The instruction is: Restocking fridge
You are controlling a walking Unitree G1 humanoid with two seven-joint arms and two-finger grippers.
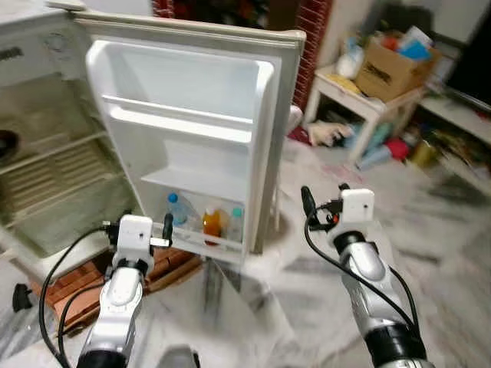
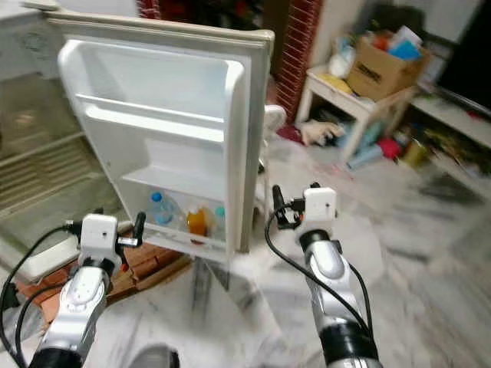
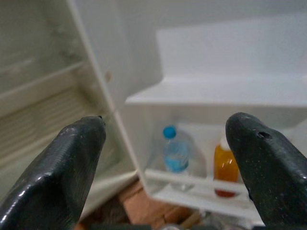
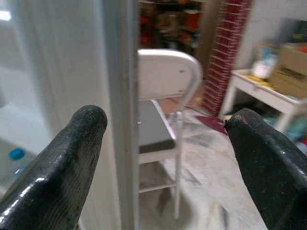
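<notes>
Your fridge door [image 1: 192,115] is open; its bottom shelf [image 1: 203,238] holds a water bottle [image 1: 177,209], an orange bottle [image 1: 212,223], and one more. Your left gripper [image 3: 168,158] and right gripper [image 4: 163,163] are both spread apart, empty.

The fridge [image 1: 46,153] interior is cut off at the left edge of the head views, so its full contents cannot be seen. A dark round item [image 1: 6,144] on its shelf is half cropped and too blurred to identify. In the door's [image 1: 192,123] lowest rack, a third bottle [image 1: 236,222] with a teal cap is partly hidden by the door's edge, its contents unclear. The cardboard box [image 1: 391,65] on the small white worktop [image 1: 360,103] holds blurred, unidentifiable items. Clutter beneath it and along the right edge is smeared. A white chair [image 4: 163,91] stands partly hidden behind the door.
</notes>
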